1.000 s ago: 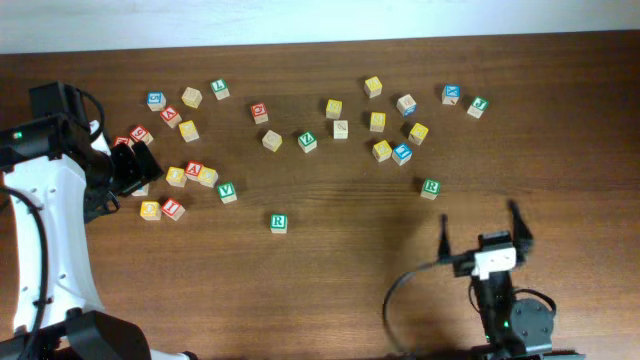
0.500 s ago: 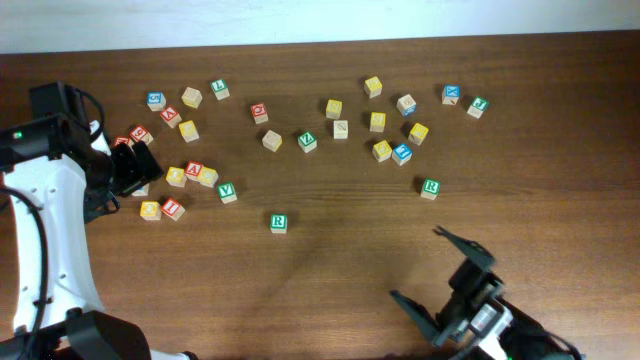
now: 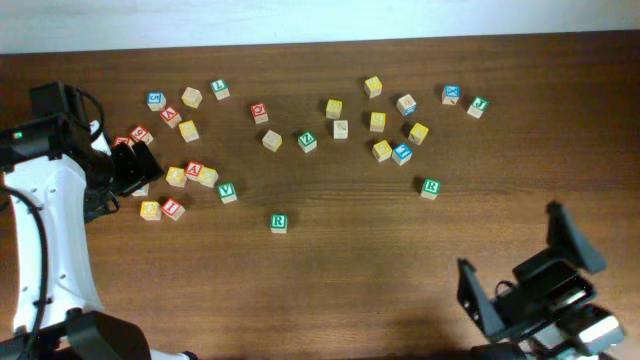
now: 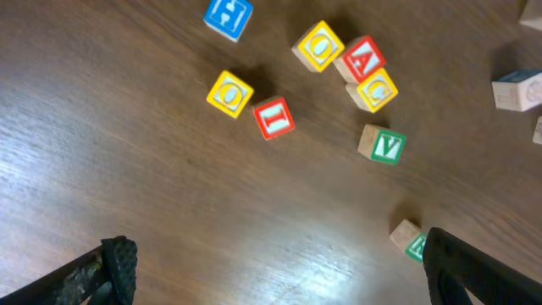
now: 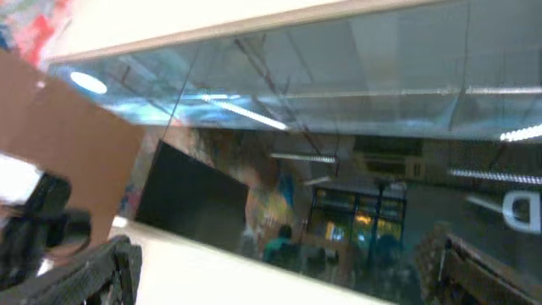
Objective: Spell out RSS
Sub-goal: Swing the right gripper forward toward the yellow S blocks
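right gripper [image 3: 507,238] has swung away from its earlier spot low on the table toward the bottom right corner and turned as it went. its jaws are spread wide and hold nothing, and its own camera now looks up at room lights instead of the wood. left gripper [image 3: 135,168] has not shifted; it hangs over the left cluster, jaws also wide and empty, as the left wrist view shows with a finger in each lower corner. none of the cubes has moved, and no word is laid out yet. one green r cube [image 3: 278,222] sits alone on bare table [image 3: 330,290] below the scatter, well apart from its neighbours. a second green r cube [image 3: 430,187] lies alone nearer the right arm. the yellow cubes [image 3: 377,121] are split between the left and right clusters, and their letters are too small to read from above, so i cannot tell which two are the s blocks. these look like small wooden blocks, so probably light, rigid and not fragile, with smooth painted faces that could twist out of a corner pinch. the safest hold is likely from above across two opposite flat sides, letter face up. either lone r leaves room for both fingers, while yellow ones touching their neighbours may need nudging free first.
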`<action>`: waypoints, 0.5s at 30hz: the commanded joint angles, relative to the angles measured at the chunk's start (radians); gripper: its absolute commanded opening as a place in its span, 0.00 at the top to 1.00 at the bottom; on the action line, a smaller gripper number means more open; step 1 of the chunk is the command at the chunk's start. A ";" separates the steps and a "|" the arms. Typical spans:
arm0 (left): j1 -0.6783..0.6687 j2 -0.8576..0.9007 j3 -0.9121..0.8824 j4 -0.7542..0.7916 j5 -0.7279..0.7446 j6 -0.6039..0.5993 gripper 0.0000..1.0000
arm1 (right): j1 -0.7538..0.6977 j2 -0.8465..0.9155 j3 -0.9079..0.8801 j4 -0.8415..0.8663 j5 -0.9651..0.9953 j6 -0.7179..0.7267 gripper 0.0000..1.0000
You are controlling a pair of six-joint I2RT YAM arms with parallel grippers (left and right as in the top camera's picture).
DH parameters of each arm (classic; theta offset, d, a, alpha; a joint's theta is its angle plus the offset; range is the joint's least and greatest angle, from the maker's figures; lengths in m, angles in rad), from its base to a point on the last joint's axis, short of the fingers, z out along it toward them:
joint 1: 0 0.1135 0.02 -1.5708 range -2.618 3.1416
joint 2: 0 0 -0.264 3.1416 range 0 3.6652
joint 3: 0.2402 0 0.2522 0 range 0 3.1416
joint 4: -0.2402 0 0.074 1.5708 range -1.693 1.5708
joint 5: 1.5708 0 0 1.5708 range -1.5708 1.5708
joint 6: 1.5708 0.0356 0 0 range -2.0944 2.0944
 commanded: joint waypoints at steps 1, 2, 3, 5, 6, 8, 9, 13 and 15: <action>0.002 0.000 0.001 0.001 0.008 0.008 0.01 | -0.006 0.194 0.222 -0.119 0.029 -0.082 0.02; 0.002 0.000 0.001 0.001 0.007 0.008 0.01 | -0.006 0.261 0.296 -0.191 0.028 -0.082 0.02; 0.002 0.000 0.001 0.001 0.008 0.008 0.01 | -0.006 0.335 0.377 -0.279 0.026 -0.082 0.02; 0.003 0.000 0.001 0.002 0.008 0.008 0.01 | -0.006 0.465 0.513 -0.452 0.026 -0.134 0.02; 0.002 0.000 0.001 0.002 0.008 0.008 0.01 | -0.006 0.536 0.582 -0.540 0.026 -0.172 0.02; 0.002 0.000 0.001 0.001 0.008 0.008 0.01 | -0.006 0.696 0.725 -0.701 0.026 -0.212 0.02; 0.002 0.000 0.001 0.002 0.007 0.008 0.01 | -0.006 0.766 0.787 -0.761 0.024 -0.212 0.02; 0.002 0.000 0.001 0.001 0.008 0.008 0.01 | -0.003 1.001 1.009 -0.951 -0.100 -0.211 0.02; 0.002 0.000 0.001 0.001 0.008 0.008 0.01 | 0.017 1.159 1.176 -1.083 -0.101 -0.211 0.02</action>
